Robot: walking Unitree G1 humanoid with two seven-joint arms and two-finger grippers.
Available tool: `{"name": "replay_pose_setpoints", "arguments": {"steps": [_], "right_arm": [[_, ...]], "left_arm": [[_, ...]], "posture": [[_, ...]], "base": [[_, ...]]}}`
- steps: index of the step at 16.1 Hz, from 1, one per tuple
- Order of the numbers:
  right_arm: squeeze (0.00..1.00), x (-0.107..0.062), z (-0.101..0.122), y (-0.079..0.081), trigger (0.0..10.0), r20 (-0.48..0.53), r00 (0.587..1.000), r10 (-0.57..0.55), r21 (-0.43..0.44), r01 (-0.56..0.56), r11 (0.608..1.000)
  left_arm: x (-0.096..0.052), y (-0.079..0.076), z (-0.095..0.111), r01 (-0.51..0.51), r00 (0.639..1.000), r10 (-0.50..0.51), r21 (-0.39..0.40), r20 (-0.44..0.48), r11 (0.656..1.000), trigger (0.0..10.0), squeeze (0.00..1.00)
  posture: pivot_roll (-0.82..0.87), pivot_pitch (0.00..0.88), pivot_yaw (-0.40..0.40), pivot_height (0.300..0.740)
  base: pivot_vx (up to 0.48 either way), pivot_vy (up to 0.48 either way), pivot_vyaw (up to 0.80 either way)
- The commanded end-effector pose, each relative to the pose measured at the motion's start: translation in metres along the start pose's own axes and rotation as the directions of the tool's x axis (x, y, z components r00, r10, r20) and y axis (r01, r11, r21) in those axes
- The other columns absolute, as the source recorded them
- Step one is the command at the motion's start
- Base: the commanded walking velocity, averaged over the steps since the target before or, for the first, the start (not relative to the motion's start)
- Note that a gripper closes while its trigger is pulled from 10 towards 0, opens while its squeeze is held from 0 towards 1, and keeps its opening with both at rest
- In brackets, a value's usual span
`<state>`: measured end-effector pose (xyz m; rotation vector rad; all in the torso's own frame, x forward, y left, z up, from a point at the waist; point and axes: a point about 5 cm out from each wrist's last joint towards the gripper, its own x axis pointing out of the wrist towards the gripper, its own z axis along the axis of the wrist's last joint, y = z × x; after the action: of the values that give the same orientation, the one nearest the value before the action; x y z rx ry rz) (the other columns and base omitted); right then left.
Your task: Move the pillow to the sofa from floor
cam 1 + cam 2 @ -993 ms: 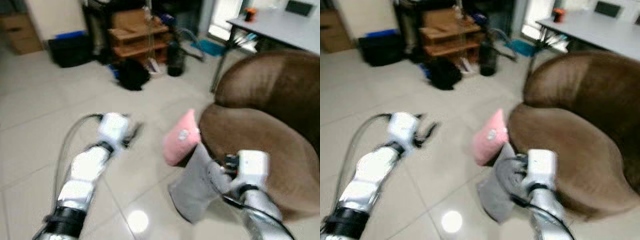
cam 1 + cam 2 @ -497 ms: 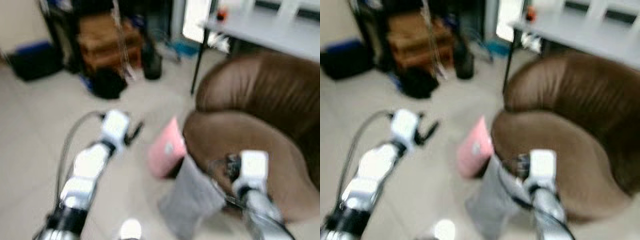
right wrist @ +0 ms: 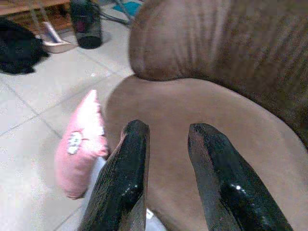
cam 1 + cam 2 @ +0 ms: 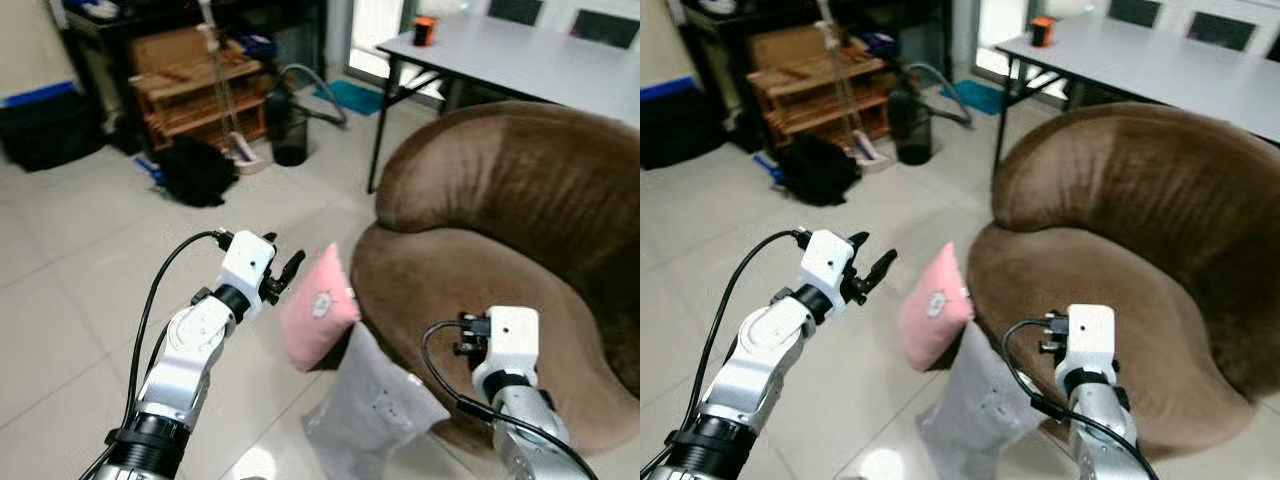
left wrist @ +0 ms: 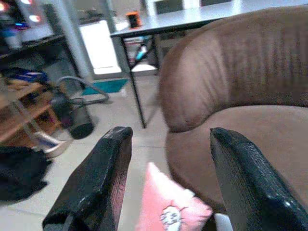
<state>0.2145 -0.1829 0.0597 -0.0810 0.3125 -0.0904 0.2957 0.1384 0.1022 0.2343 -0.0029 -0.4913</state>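
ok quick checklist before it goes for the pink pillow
1. Pink pillow on floor, leaning against sofa: ok.
2. Left gripper open, beside the pillow, not touching: ok.
3. Right gripper open, over the sofa seat, holding nothing: ok.
4. Grey pillow lies against the pink one's base; may get dragged: not ok.
5. Sofa seat free for placing: ok.
6. Firmness of pillow's lean: cannot tell.

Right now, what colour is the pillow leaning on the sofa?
Pink, with a small white motif; the pillow shows best in the right wrist view.
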Motion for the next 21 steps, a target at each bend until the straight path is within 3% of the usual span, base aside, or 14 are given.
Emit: {"name": "replay_pose_setpoints", "arguments": {"steps": [1, 11, 15, 21], "right_arm": [[0.00, -0.001, 0.002, -0.002, 10.0, 0.008, 1.000, -0.001, 0.004, 0.001, 1.000], [0.00, 0.002, 0.006, -0.005, 10.0, 0.022, 1.000, 0.011, -0.032, -0.010, 0.999], [0.00, 0.006, 0.006, 0.000, 10.0, 0.010, 0.999, 0.036, -0.066, -0.036, 0.997], [0.00, 0.010, 0.007, 0.000, 10.0, 0.002, 0.999, 0.049, -0.073, -0.048, 0.996]], "left_arm": [[-0.002, 0.001, -0.005, -0.012, 1.000, 0.012, 0.012, -0.016, 1.000, 10.0, 0.00], [-0.001, -0.003, -0.008, -0.020, 1.000, 0.020, -0.011, -0.014, 1.000, 10.0, 0.00], [-0.005, -0.001, -0.011, -0.033, 0.999, 0.032, -0.024, -0.025, 0.999, 10.0, 0.00], [-0.009, 0.001, -0.013, -0.050, 0.998, 0.049, -0.039, -0.034, 0.998, 10.0, 0.00]], "posture": [[0.03, 0.005, -0.001, 0.681], [0.03, 0.014, -0.013, 0.586], [0.04, 0.022, -0.031, 0.586], [0.04, 0.028, -0.049, 0.586]], "base": [[0.000, 0.000, 0.00], [0.000, 0.000, 0.00], [0.000, 0.000, 0.00], [0.306, 0.000, -0.10]]}}
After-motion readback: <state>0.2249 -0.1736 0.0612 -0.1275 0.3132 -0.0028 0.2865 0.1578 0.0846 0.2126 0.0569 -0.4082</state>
